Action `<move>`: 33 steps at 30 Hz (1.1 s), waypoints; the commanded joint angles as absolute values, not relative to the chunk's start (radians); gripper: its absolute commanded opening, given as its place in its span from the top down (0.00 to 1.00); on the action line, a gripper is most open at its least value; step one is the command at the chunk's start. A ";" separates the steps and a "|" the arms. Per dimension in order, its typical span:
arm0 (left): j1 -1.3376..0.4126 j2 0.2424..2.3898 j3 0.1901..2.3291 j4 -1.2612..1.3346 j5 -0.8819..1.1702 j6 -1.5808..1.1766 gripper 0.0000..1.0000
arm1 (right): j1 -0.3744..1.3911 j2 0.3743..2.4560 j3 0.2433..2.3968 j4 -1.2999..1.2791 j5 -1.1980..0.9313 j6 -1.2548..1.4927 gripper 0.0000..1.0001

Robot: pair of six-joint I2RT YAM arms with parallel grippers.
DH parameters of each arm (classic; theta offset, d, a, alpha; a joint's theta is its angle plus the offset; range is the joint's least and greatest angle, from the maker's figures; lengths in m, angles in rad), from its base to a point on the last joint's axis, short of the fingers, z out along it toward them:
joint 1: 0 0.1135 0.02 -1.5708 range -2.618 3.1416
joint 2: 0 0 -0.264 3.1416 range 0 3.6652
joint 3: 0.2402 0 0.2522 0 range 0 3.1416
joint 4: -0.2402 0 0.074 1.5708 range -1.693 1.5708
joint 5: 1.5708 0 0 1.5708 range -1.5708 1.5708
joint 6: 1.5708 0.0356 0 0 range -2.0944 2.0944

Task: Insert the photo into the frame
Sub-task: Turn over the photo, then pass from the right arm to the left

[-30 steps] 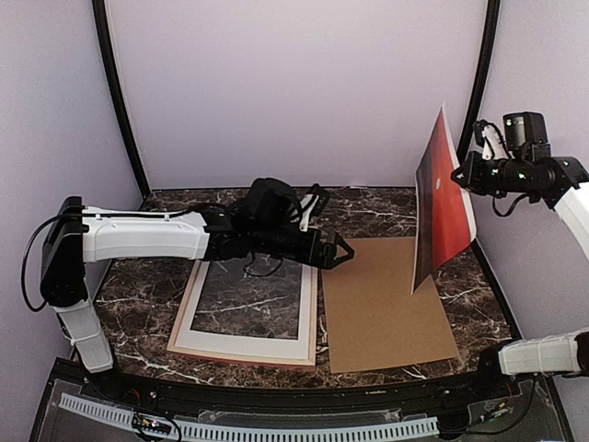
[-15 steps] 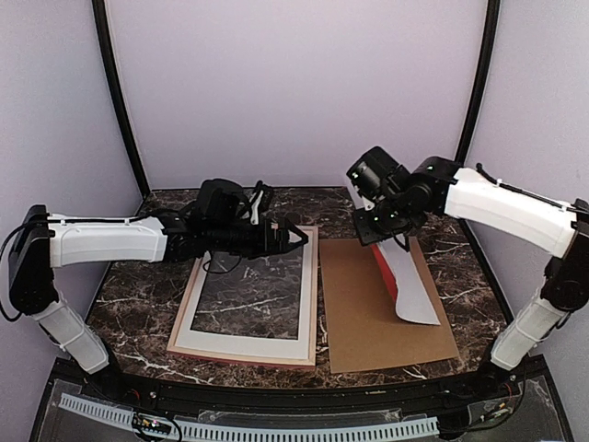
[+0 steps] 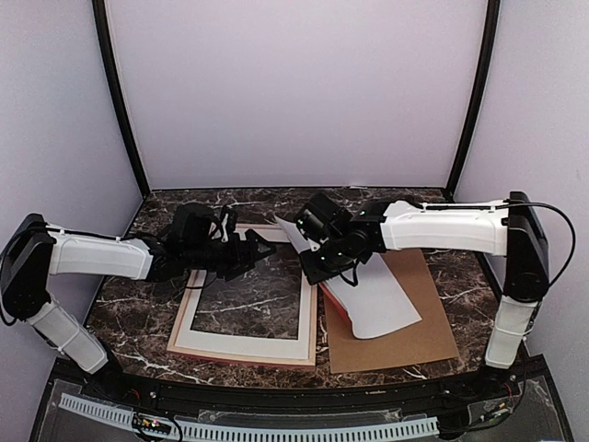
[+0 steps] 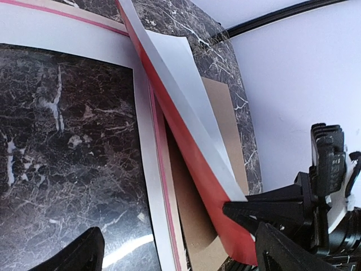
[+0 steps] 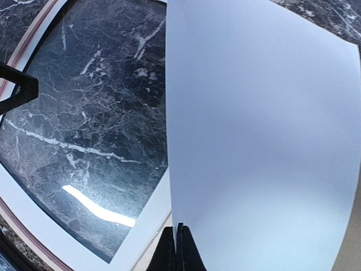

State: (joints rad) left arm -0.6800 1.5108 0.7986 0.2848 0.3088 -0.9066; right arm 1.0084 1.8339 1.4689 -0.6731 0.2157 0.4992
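We find the photo (image 3: 379, 296) white back up and tilted over the brown backing board (image 3: 405, 343), its red face underneath. Its far corner reaches across the frame's far right corner. The right gripper (image 3: 316, 267) is pinched tight on the photo's left edge. The frame (image 3: 241, 347) lies flat, pale side up, on the marble table (image 3: 147, 290). The left gripper (image 3: 267, 247) hovers over the frame's far end with its fingers spread wide, holding nothing, just left of the photo's edge. Bare marble shows inside the frame's opening.
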 commanded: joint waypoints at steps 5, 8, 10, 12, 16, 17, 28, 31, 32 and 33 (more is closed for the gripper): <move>-0.648 1.531 0.786 0.403 0.344 -0.968 0.05 | 1.048 1.899 1.467 -0.513 0.128 0.557 1.00; -0.644 1.591 0.800 0.426 0.361 -0.979 0.05 | 1.056 1.914 1.464 -0.482 0.110 0.571 1.00; -0.642 1.632 0.812 0.443 0.389 -0.994 0.07 | 1.059 1.922 1.462 -0.470 0.105 0.579 1.00; -0.643 1.665 0.820 0.466 0.401 -1.005 0.09 | 1.062 1.930 1.460 -0.455 0.100 0.588 1.00; -0.642 1.710 0.822 0.510 0.412 -1.019 0.13 | 1.069 1.943 1.451 -0.426 0.087 0.599 1.00; -0.643 1.720 0.823 0.513 0.414 -1.020 0.14 | 1.071 1.951 1.452 -0.425 0.085 0.601 1.00; -0.643 1.771 0.838 0.520 0.424 -1.019 0.15 | 1.086 1.996 1.475 -0.418 0.062 0.606 1.00; -0.642 1.787 0.844 0.520 0.425 -1.016 0.21 | 1.090 2.000 1.487 -0.416 0.053 0.605 1.00; -0.643 1.796 0.844 0.520 0.425 -1.015 0.23 | 1.091 2.000 1.490 -0.415 0.048 0.604 1.00; -0.643 1.801 0.847 0.523 0.428 -1.014 0.27 | 1.093 2.000 1.492 -0.413 0.041 0.605 0.99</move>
State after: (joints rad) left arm -0.6479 1.7836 0.8230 0.5018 0.4114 -1.0248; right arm 1.0760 1.9930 1.4658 -0.4461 0.0650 0.5991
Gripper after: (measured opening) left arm 0.776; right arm 0.006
